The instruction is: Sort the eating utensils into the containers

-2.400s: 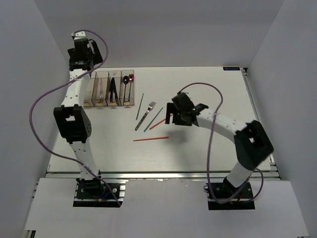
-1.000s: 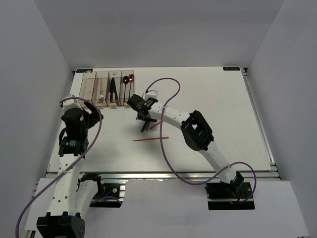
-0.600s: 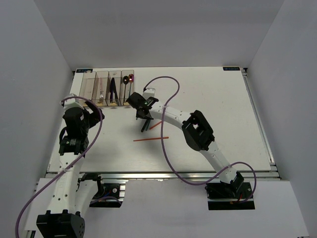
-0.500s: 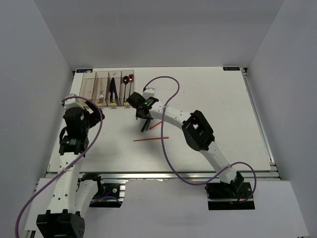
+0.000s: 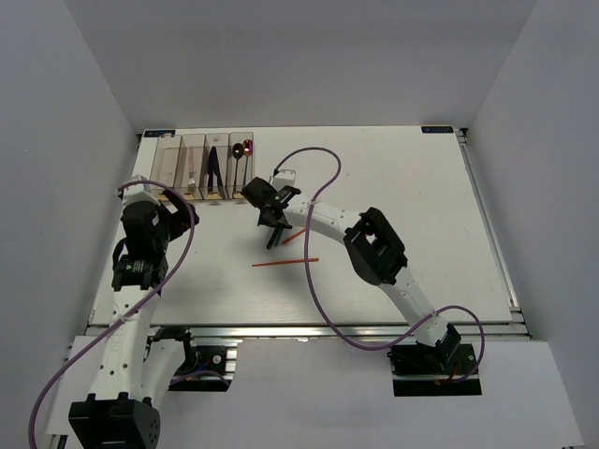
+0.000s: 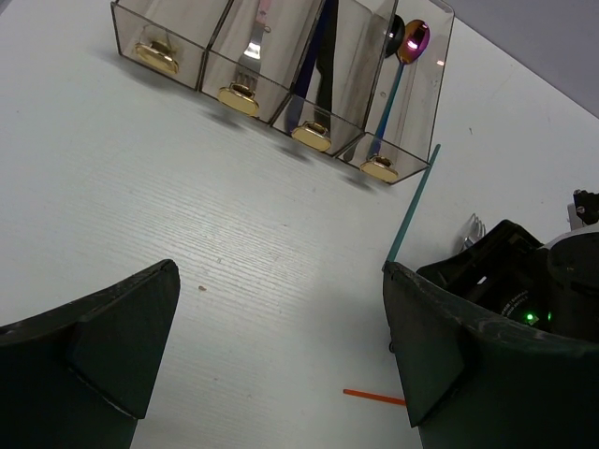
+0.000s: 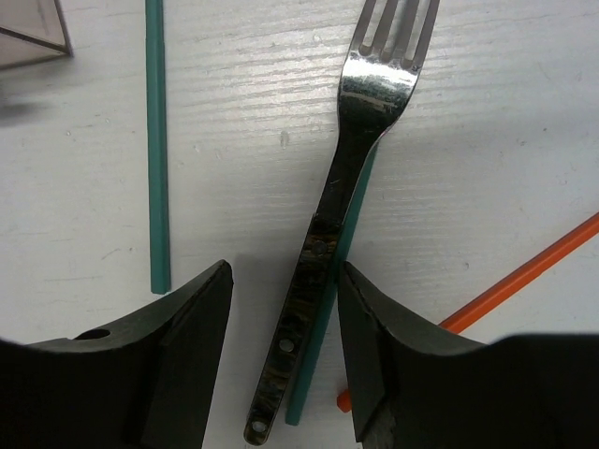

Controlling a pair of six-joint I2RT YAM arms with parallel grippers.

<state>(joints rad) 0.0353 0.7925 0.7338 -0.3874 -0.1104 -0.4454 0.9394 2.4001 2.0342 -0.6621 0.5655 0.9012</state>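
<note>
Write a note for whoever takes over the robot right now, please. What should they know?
Left gripper: open, empty, hovering near the containers.
Right gripper: open, jaws either side of the fork handle, not closed yet.
Done: spoons, dark knives and one silver utensil sit in the bins.
Left on the table: the fork, a green chopstick under it, a second green chopstick beside it, an orange chopstick close by and another nearer the arms.
</note>
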